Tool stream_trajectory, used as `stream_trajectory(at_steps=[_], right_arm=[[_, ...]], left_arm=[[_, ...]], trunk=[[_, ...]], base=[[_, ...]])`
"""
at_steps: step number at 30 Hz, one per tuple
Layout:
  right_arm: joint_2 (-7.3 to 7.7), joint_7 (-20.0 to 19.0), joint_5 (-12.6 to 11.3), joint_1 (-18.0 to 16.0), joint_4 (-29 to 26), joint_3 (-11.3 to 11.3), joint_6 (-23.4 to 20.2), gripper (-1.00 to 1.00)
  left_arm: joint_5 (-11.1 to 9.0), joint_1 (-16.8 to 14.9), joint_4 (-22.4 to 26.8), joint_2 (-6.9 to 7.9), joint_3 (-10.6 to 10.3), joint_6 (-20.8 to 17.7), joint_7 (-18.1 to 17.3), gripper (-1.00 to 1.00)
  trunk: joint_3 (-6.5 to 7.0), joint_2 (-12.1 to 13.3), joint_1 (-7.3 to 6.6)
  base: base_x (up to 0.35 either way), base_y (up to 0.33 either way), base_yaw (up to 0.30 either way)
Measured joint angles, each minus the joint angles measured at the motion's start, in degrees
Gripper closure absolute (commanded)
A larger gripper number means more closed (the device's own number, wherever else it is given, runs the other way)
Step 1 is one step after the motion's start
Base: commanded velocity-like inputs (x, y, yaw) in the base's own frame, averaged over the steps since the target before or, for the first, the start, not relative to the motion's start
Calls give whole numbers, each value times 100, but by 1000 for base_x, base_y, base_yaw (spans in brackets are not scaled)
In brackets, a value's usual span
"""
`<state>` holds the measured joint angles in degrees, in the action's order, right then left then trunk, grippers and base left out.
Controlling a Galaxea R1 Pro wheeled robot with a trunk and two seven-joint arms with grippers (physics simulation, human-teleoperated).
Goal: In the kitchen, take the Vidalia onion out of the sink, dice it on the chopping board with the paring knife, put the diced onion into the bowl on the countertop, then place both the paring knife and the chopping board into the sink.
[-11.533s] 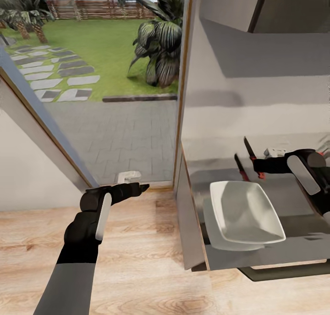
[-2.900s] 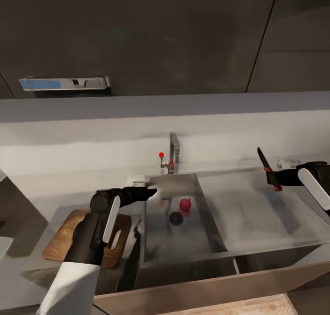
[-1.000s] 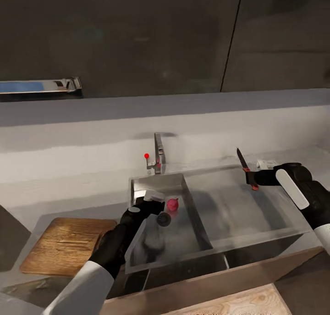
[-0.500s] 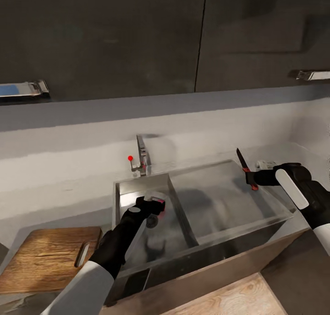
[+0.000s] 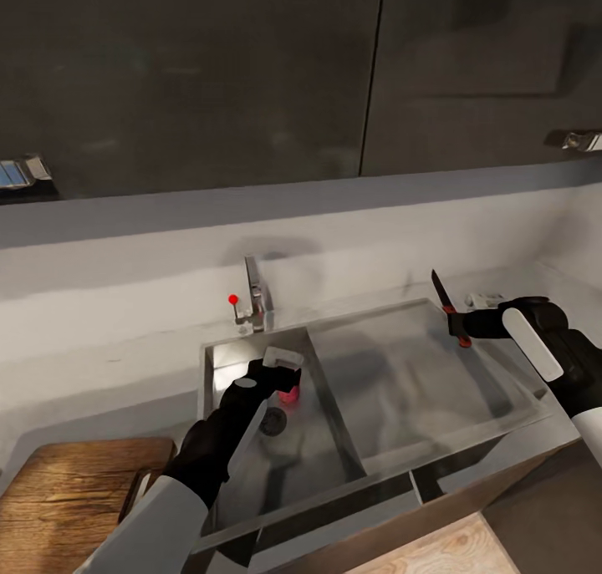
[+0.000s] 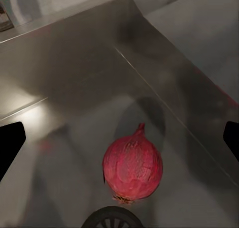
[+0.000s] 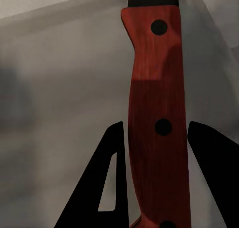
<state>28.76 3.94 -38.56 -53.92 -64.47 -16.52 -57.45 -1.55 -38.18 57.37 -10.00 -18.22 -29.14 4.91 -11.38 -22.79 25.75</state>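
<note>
Nearby, faucet (image 5: 253, 300) behind onion (image 6: 132, 169), drain (image 5: 272, 421) beside, L gripper (image 5: 287, 379) open above.

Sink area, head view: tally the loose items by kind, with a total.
Onion: 1, in the sink
Knife: 1, held in the right end effector
Chopping board: 1, on the counter left of the sink
Total: 3

We see a red onion (image 6: 133, 168) lying on the steel floor of the sink (image 6: 74, 78), touching the round drain (image 6: 113, 218). Our dark fingertips (image 6: 10, 146) stand wide apart on either side of it.
</note>
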Motion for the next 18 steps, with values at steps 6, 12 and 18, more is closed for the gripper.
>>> stream_trajectory(at_steps=[6, 12, 18], right_arm=[[0, 0, 0, 1, 0, 0, 0, 100], [0, 0, 0, 2, 0, 1, 0, 100], [0, -3, -1, 2, 0, 7, 0, 100]], left_arm=[[-13, 0, -15, 0, 16, -55, 0, -100], [-18, 0, -47, 0, 29, -347, -1, -100], [-18, 0, -108, 0, 35, -420, 3, -100]], trunk=[[0, 0, 0], [-13, 0, 0], [-50, 0, 0]], base=[[3, 0, 0], [0, 0, 0], [0, 0, 0]])
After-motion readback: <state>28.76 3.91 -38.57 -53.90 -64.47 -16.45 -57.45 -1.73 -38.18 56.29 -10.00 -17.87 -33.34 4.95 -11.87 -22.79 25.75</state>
